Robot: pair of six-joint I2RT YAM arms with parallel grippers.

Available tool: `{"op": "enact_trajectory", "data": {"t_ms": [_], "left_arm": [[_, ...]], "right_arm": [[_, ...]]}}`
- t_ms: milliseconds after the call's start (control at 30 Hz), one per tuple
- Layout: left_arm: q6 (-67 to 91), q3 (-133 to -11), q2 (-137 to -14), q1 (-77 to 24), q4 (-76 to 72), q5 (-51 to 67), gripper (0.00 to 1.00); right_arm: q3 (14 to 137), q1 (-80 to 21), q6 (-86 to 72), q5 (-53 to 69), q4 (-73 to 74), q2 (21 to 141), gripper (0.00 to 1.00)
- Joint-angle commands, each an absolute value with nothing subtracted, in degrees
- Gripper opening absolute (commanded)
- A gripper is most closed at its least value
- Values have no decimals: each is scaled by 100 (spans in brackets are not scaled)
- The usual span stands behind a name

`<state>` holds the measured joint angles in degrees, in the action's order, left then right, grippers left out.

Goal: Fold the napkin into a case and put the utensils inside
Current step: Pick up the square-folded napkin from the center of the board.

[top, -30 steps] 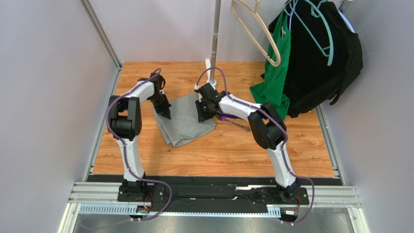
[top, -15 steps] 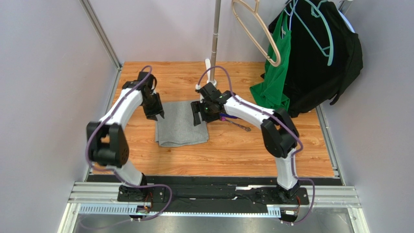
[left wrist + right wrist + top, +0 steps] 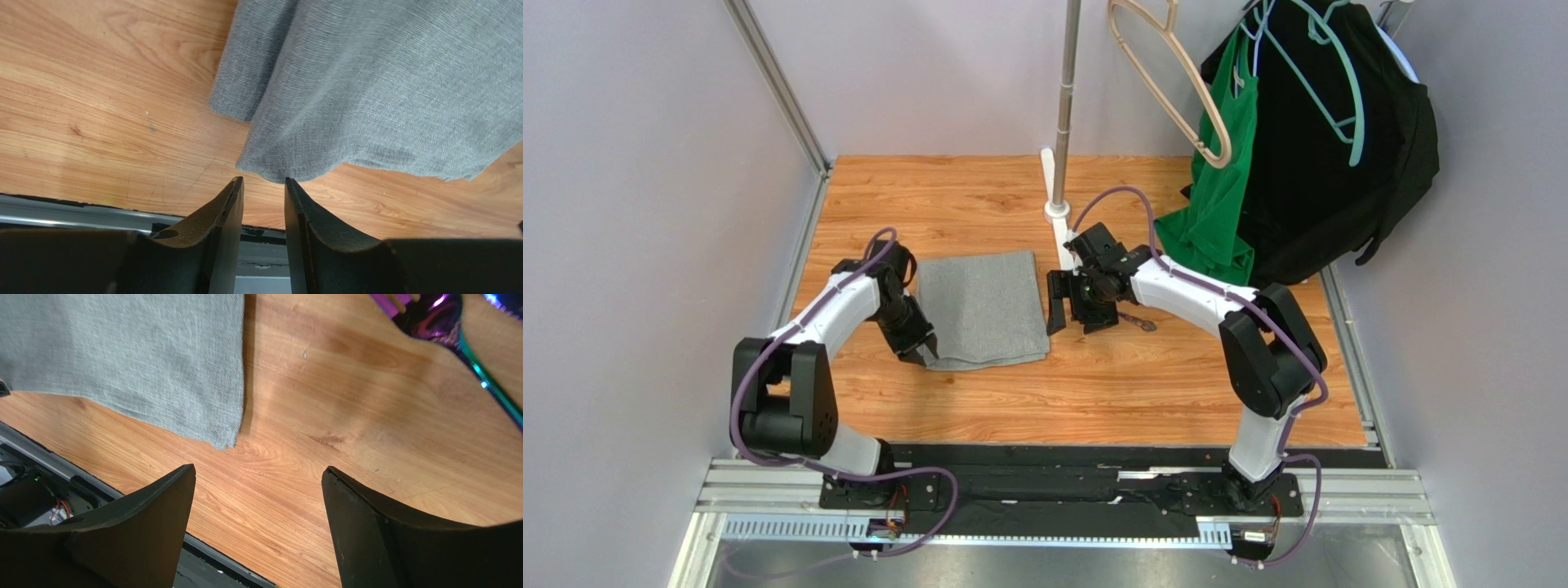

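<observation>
Grey cloth, top external view: the napkin lies flat on the wooden table as a folded, roughly square pad, not yet a narrow case. The left gripper sits at its near-left corner. The right gripper hangs just beside its right edge. The utensils are on the wood right of that gripper, partly hidden by it and apart from the cloth.

Left wrist view: the left gripper has its jaws a narrow slot apart, with nothing between them. The napkin corner lies just ahead of the tips. Two layers show there, the lower one peeking out to the left.

Right wrist view: the right gripper is spread wide and empty over bare wood. The napkin's near-right corner is to its left. An iridescent purple utensil lies at the top right.

Judgement: another fold seems due.
- Left claw should slide low so that both layers enter the slot, then pinch.
- Right claw should take the matching corner.
- Lift both evenly and keep the edges parallel.
- Steer clear of the cutlery while swinging.
</observation>
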<state>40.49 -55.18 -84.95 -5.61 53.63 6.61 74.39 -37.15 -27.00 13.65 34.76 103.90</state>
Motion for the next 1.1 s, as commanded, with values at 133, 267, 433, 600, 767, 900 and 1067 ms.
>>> {"op": "enact_trajectory", "data": {"t_ms": [133, 267, 433, 600, 767, 900, 1067], "left_arm": [[4518, -4765, -7533, -255, 4466, 844, 37], [4430, -4544, -7357, -132, 4219, 904, 42], [4395, -4272, -7295, -105, 3815, 1055, 44], [4430, -4157, -7304, -97, 3709, 1063, 44], [4456, -4078, -7207, -97, 3735, 959, 40], [4377, -4061, -7040, -62, 3850, 730, 27], [4368, -4061, -6926, -44, 3841, 800, 8]], "right_arm": [[6882, -3665, -2813, 1968, 2559, 10002, 80], [6742, -3630, -2874, 2258, 2277, 10046, 80], [6688, -3577, -3285, 2408, 2057, 10204, 80], [6636, -3568, -4059, 2434, 1925, 10345, 80], [6539, -3568, -4613, 2400, 1819, 10529, 77], [6408, -3586, -4999, 2382, 1802, 10565, 75], [6240, -3717, -5431, 2040, 1758, 10415, 69]]}}
